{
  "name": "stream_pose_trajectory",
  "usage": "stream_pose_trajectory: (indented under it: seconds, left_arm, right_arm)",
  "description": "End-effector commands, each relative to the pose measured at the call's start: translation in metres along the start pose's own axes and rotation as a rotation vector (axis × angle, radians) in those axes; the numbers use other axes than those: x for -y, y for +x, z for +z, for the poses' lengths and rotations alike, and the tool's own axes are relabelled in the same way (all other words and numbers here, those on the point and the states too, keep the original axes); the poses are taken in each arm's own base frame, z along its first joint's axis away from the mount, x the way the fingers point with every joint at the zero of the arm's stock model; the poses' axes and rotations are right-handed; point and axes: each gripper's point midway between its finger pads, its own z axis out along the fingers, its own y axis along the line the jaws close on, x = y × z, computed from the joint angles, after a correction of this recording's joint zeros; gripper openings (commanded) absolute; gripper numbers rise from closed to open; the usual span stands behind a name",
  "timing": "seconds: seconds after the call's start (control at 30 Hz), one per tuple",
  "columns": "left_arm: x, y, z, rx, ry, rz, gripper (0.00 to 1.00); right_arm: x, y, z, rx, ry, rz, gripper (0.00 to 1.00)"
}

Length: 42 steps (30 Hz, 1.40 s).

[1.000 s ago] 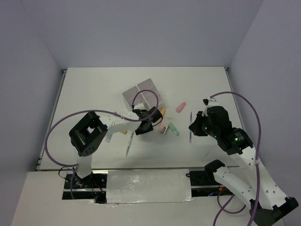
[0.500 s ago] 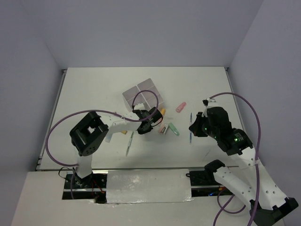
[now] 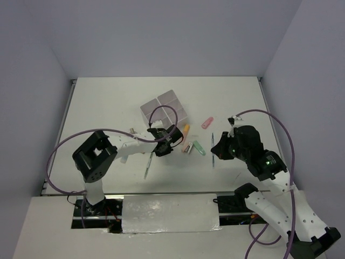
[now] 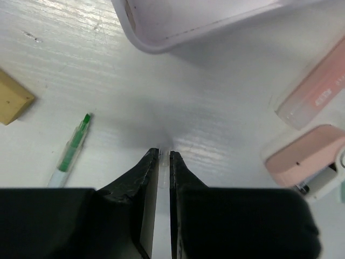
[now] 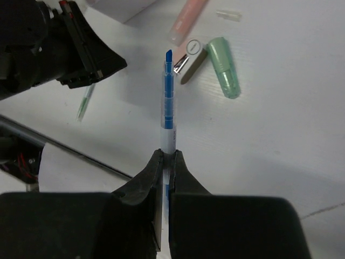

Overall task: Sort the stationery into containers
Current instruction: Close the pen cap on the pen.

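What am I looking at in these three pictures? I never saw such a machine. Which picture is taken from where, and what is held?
These are two robot arms, left and right, bolted at the table's near edge, each ending in two fingers. The wide picture comes from a fixed camera above and behind them; the other two come from cameras on the wrists. On the white table stand a four-compartment organiser and loose stationery: a pink highlighter, a green highlighter, a green pen, a tan eraser. The right fingers are shut on a blue pen. The left fingers are almost together near the organiser; whether they hold anything, I cannot tell.
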Motion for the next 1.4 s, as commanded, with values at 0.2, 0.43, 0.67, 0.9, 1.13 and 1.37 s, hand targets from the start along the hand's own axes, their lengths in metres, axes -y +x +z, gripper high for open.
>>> stream_pose_trajectory:
  seconds: [0.2,0.43,0.67,0.9,1.13,1.37]
  left_arm:
    - [0.028,-0.063,-0.107,0.212,0.267,-0.052,0.00]
    - [0.028,-0.120,-0.216,0.462,0.648,-0.120,0.00]
    - [0.033,-0.134,-0.295,0.646,1.054,-0.097,0.00]
    - [0.024,-0.126,-0.327,0.694,1.246,-0.090,0.00]
    - [0.025,-0.117,-0.342,0.698,1.331,-0.027,0.00]
    - [0.028,-0.113,-0.340,0.696,1.343,-0.001,0.00]
  right_arm:
    - [-0.063,0.021,0.029,-0.004,-0.330,-0.038,0.00]
    - [-0.112,0.023,0.027,0.118,-0.407,-0.009,0.00]
    - [-0.187,0.036,0.005,0.156,-0.582,-0.023,0.00]
    - [-0.217,0.019,-0.004,0.249,-0.587,-0.061,0.00]
    - [-0.217,0.004,-0.011,0.297,-0.566,-0.103,0.00]
    - [-0.214,-0.007,-0.021,0.340,-0.567,-0.122,0.00]
